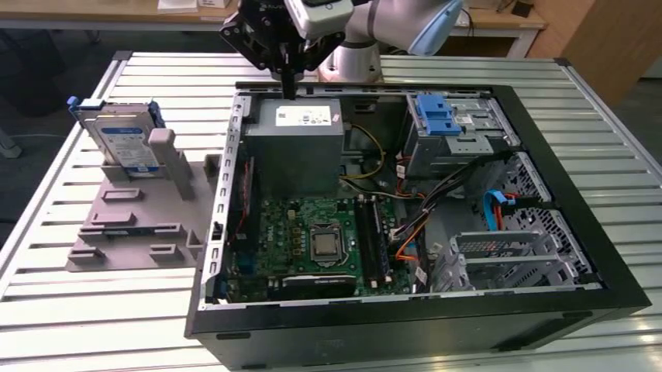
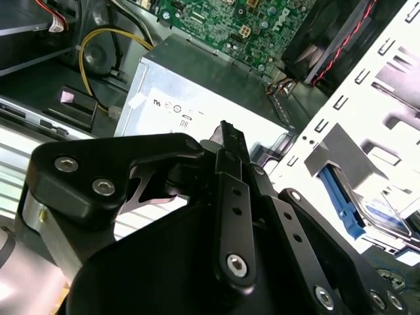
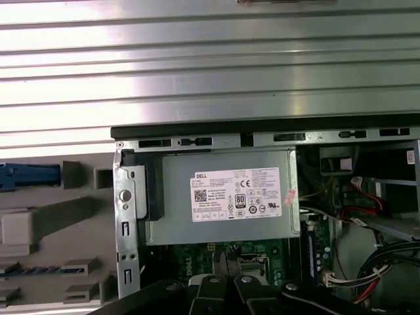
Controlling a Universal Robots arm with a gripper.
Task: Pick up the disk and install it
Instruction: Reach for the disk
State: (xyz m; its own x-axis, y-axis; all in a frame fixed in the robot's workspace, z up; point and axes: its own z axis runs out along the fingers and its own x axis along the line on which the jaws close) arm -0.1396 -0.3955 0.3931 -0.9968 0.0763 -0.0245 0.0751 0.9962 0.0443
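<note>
The gripper (image 1: 288,90) points down, fingers (image 2: 233,197) pressed together.

A robotics lab: a robot arm (image 1: 414,27) stands over an open computer case (image 1: 414,329) on a slatted metal table (image 1: 93,318).

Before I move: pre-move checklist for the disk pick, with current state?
1. The disk stands upright in the grey fixture, at the exterior view's left: ok.
2. The gripper carries nothing: ok.
3. The gripper is positioned over the disk: not ok, it hangs above the power supply at the case edge.
4. The gripper is open for a grasp: not ok, jaws shut.
5. The drive bay is free to take the disk: cannot tell.
</note>
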